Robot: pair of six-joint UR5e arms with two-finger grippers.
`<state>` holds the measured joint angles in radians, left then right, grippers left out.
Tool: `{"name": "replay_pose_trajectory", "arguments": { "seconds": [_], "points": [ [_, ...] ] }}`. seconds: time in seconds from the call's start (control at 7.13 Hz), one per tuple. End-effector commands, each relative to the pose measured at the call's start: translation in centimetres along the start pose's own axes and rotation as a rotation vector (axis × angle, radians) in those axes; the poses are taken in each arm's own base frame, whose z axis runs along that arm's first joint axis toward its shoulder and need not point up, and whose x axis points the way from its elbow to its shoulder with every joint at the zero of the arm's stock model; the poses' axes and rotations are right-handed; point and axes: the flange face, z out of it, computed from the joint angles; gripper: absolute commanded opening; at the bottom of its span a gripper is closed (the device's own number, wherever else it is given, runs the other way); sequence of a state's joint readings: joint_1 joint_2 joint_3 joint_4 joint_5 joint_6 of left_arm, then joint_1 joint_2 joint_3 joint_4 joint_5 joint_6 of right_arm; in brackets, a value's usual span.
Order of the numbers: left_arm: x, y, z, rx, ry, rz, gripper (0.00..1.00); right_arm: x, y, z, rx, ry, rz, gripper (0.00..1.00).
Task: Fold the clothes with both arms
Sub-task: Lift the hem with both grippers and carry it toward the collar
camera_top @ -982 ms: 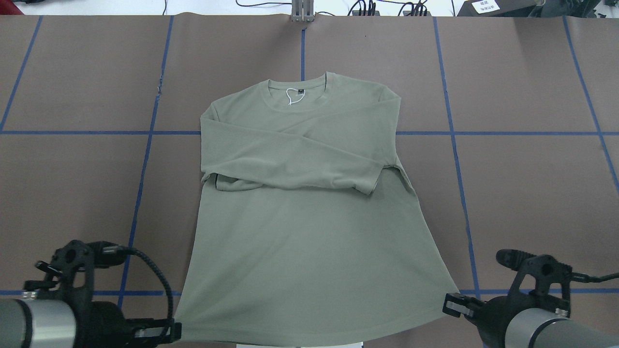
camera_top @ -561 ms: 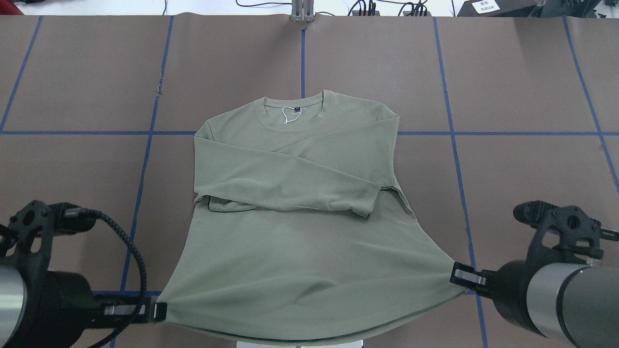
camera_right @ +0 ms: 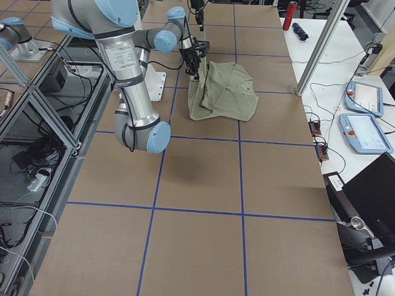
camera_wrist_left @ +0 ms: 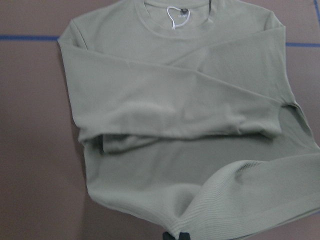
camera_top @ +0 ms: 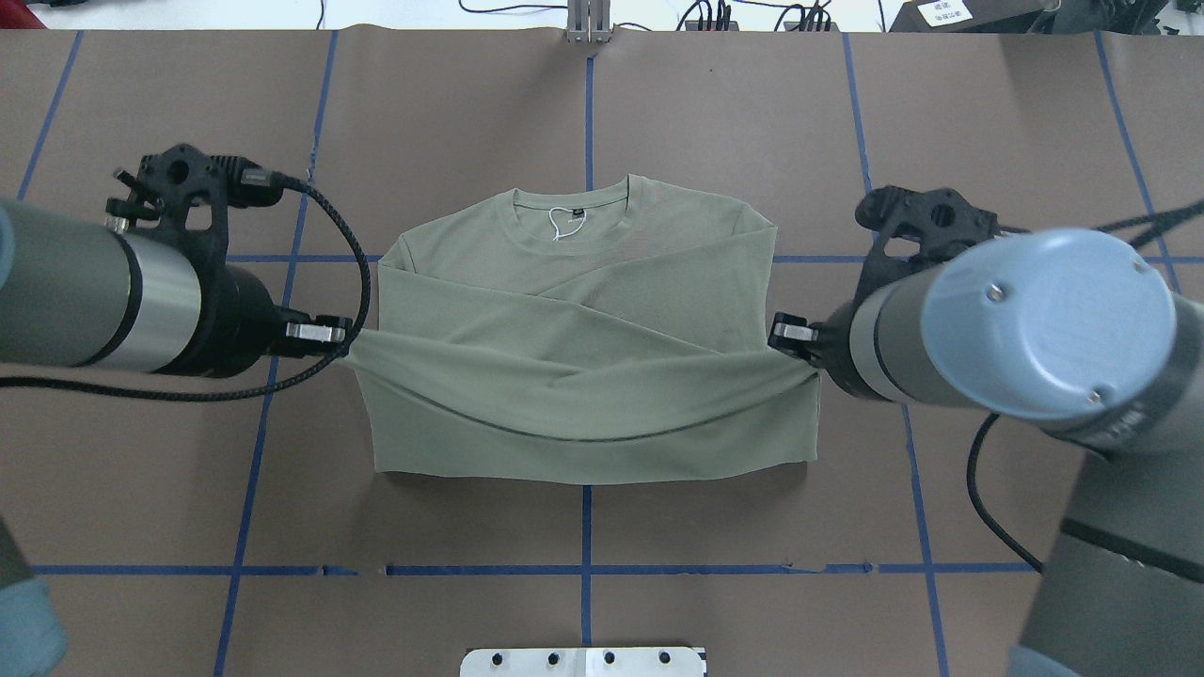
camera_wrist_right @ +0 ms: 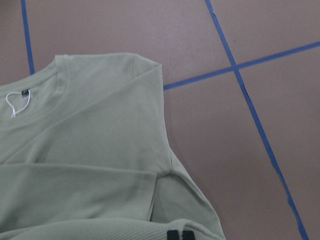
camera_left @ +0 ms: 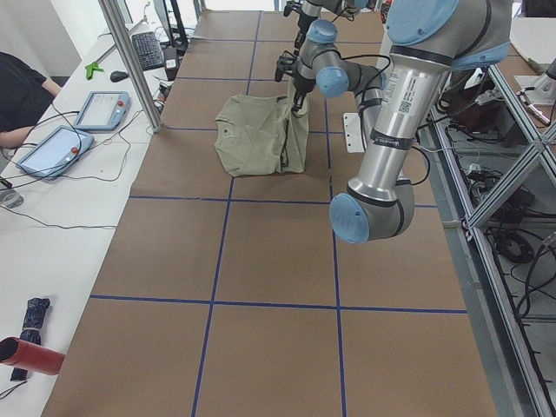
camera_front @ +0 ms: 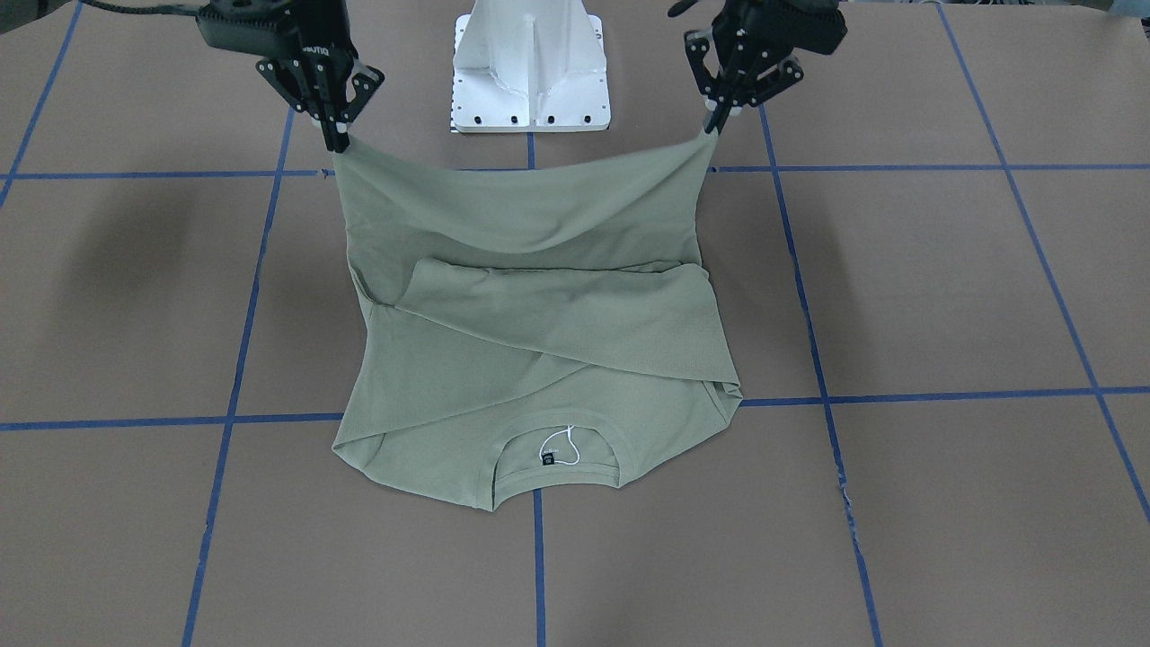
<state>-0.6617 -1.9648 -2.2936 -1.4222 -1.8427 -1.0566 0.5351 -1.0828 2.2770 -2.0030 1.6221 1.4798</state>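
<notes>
The pale sage-green shirt (camera_top: 583, 310) lies face up mid-table, collar and black neck label (camera_top: 576, 214) at the far side, sleeves crossed over the chest. My left gripper (camera_top: 343, 334) is shut on the hem's left corner. My right gripper (camera_top: 790, 338) is shut on the hem's right corner. Both hold the hem raised above the table, sagging between them over the sleeves. In the front-facing view the left gripper (camera_front: 714, 121) and right gripper (camera_front: 337, 139) pinch the lifted hem of the shirt (camera_front: 539, 359). The wrist views show the shirt (camera_wrist_left: 175, 115) (camera_wrist_right: 80, 160) below.
The white pedestal base (camera_front: 530, 72) stands at the robot's edge. Blue tape lines (camera_top: 585, 527) grid the brown table cover. A metal post (camera_left: 130, 61) and a side table with tablets (camera_left: 100, 109) stand across from the robot.
Both grippers have lifted the hem corners off the near table edge and carried them toward the collar. The lower half of the shirt now doubles over. The collar end slid a little toward the robot.
</notes>
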Motion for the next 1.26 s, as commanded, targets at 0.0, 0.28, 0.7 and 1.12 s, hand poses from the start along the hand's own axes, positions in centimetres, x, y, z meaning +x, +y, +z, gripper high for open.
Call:
{"name": "replay_pose_trajectory", "arguments": {
  "seconds": [0.0, 0.28, 0.7, 1.12],
  "points": [
    [-2.1, -8.6, 3.7, 0.068, -0.098, -0.008, 0.0, -2.6, -7.5, 6.6, 0.06, -0.018, 0.027, 0.0],
    [-4.0, -12.1, 8.5, 0.096, -0.106, 0.011, 0.0, -5.8, -12.4, 10.0, 0.091, 0.033, 0.025, 0.0],
    [-5.8, -14.6, 15.8, 0.08, -0.136, 0.007, 0.0, -7.2, -16.5, 18.2, 0.111, 0.033, 0.021, 0.0],
    [-8.3, -16.2, 21.4, 0.104, -0.173, 0.005, 0.0, -6.2, -17.9, 20.6, 0.108, 0.084, 0.011, 0.0]
  ]
}}
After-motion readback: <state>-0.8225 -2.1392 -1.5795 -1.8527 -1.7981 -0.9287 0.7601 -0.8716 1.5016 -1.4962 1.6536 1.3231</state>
